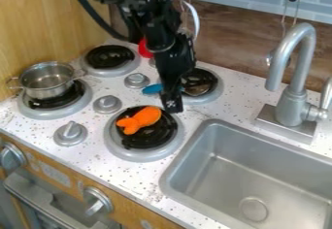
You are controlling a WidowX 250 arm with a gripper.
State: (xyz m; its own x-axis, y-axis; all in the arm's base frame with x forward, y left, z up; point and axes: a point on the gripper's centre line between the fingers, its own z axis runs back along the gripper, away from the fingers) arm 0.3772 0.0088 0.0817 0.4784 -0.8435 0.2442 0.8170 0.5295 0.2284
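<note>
The black gripper (172, 107) hung tip-down just beside the orange toy (140, 120), at its upper right end from where I stood; it was turned so that I could not tell whether its jaws were apart or together, or clamped on anything. The toy itself, smooth, matte and rounded, with a lobed end pointing left, lay on a dark, ridged burner coil (152, 138) set in a round gray ring. Behind it, partly hidden by the arm, a blue, flat-looking piece (152, 89) sat near a back burner (211, 76). Farther back was a bright red object (145, 48), mostly hidden too. Well to the left of the toy stood a shiny metal pot (47, 81), round and straight-sided, with thin loop handles, on another coil. Round gray knobs (107, 104) dotted the speckled white countertop (97, 157) between pot and toy. To the toy's right, the brushed-looking gray sink (224, 162) dropped away with rounded corners and a circular drain, and beyond it from the toy rose a curved metal faucet (293, 97) on a flat rectangular base.
</note>
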